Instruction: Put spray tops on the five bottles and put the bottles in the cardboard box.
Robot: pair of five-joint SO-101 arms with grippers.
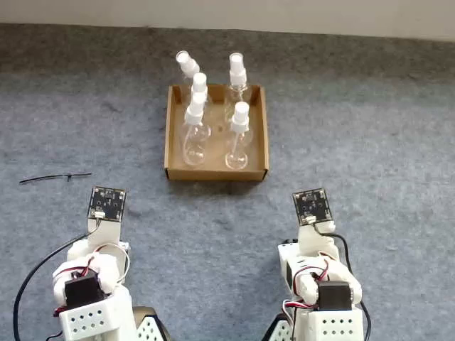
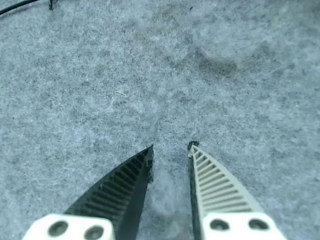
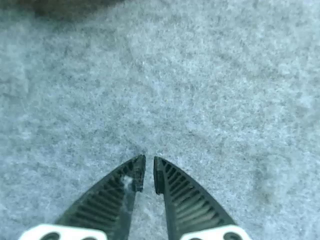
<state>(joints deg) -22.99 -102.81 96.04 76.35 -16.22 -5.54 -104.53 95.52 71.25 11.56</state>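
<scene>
From the high view we see the counter (image 1: 370, 142) covered edge to edge in mottled grey felt, with a strip of pale wall (image 1: 284, 11) along its far side. The cardboard box (image 1: 217, 172) sits in the middle of the far half. All five bottles (image 1: 193, 145) stand inside it, with white spray tops (image 1: 241, 114) on every one. The far-left bottle leans, so its top pokes beyond the box's far wall. A thin black cable tie (image 1: 55, 177) lies on the felt, well apart from the box and ahead of the left arm (image 1: 99, 263). The right arm (image 1: 320, 277) sits beside it at the near edge, and both are well short of the box.

In the left wrist view, the left claw (image 2: 171, 147) hangs over bare felt, its tips slightly spread with a clear gap and nothing between them. A bit of the cable tie (image 2: 15, 6) shows farther off.

In the right wrist view, the right claw (image 3: 149, 165) hangs over the same speckled felt. Its tips are pressed almost together, leaving only a slit, and they pinch nothing.
</scene>
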